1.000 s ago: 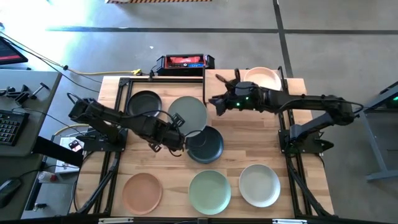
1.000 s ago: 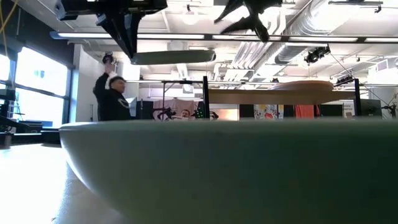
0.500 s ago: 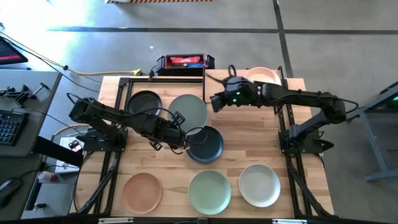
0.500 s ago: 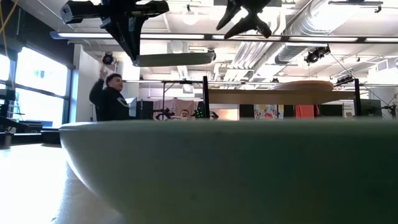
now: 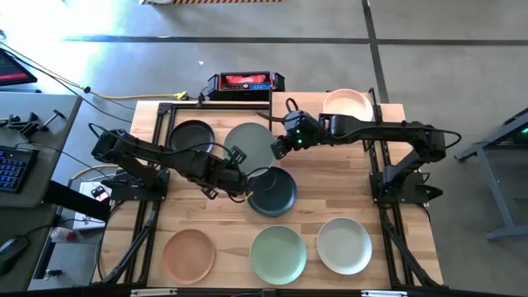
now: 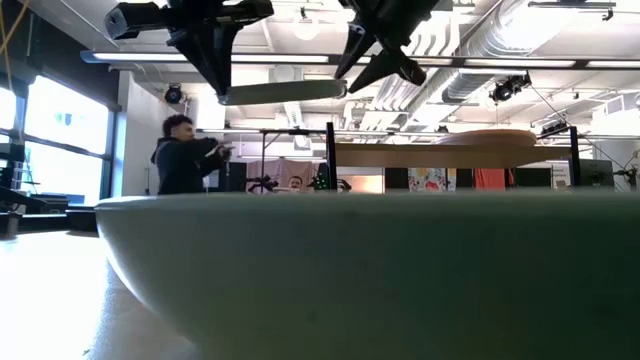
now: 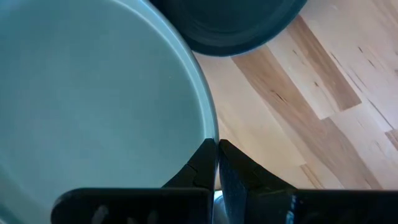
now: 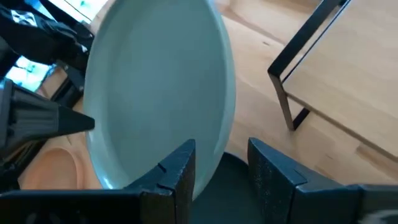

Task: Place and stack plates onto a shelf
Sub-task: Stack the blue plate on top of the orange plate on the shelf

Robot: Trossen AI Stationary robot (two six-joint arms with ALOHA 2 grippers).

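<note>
The pale green plate (image 5: pixel 250 147), pinched at its near rim by the left gripper (image 5: pixel 238 177), lies directly before the spread right gripper (image 5: pixel 280 142) (nearer its far rim).

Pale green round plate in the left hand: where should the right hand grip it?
Pinch the thin rim of the pale green round plate opposite the left hand, coming in level from the right arm's side. It is shallow and held flat, so only its edge fits the open fingers of the right hand.
</note>
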